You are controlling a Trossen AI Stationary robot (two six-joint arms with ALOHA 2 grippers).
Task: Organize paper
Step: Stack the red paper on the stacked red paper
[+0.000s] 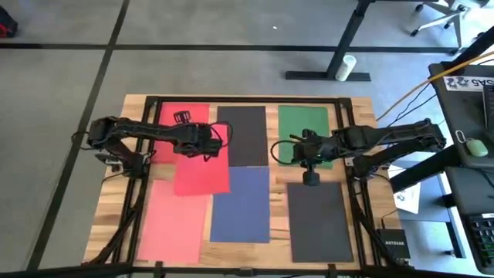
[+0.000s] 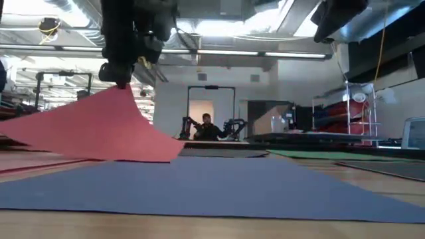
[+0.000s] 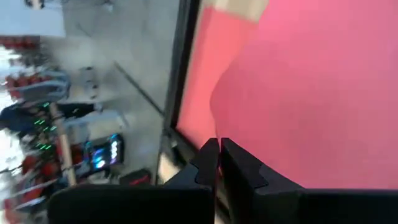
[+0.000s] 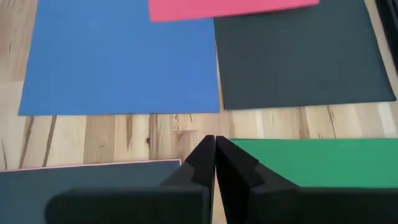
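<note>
Left gripper (image 1: 210, 141) jaws pinch the lifted red sheet's (image 1: 199, 171) edge.

You had seven sheets of paper on the bench (image 1: 359, 232): two red ones (image 1: 185, 123) (image 1: 202, 171), one pink (image 1: 171, 224), one blue (image 1: 241, 205), one green (image 1: 302, 131), and two black (image 1: 242, 135) (image 1: 319, 220). Two arms were in view, so you also had two sets of fingers, the left (image 1: 207, 143) and the right (image 1: 310, 179).
</note>
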